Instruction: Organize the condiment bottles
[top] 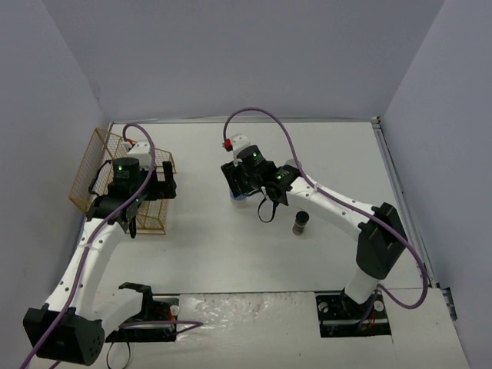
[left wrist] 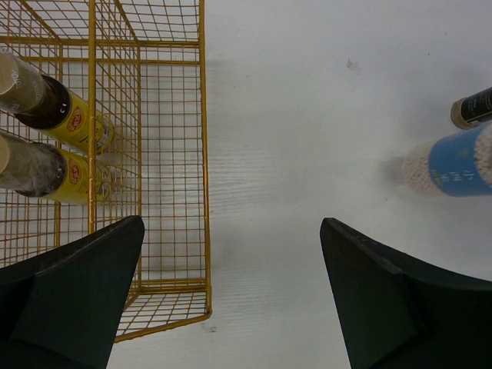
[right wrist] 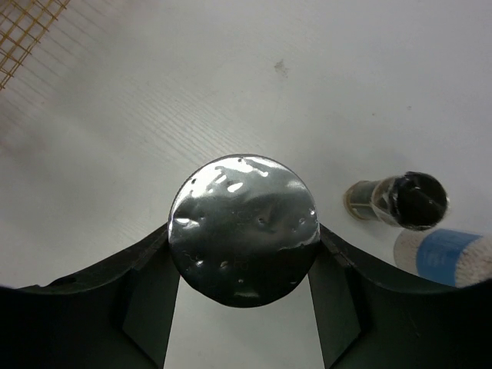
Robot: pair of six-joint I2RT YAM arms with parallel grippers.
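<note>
Label print is too small to read. The right fingers [right wrist: 146, 296] are clamped on one grey-lidded jar [right wrist: 244, 231] over the mid-tabletop [top: 204, 254], and its lid hides its body. Nearby are one black-lidded jar [right wrist: 400, 201] and one blue-labelled jar [right wrist: 446, 257], which is cut off. Two yellow bottles [left wrist: 73, 119] sit in the wire rack [left wrist: 204, 154] by the left edge. The left fingers [left wrist: 77, 296] are wide apart.

The upper yellow bottle [left wrist: 73, 115] and the lower yellow bottle [left wrist: 73, 173] are cut off by the left edge of the left wrist view, their caps blurred. A blue-labelled jar [left wrist: 460, 163] and a dark jar [left wrist: 475, 108] are cropped at the right edge there. Of the grey-lidded jar [right wrist: 244, 231] only the lid is seen from the right wrist (its body is hidden beneath).
</note>
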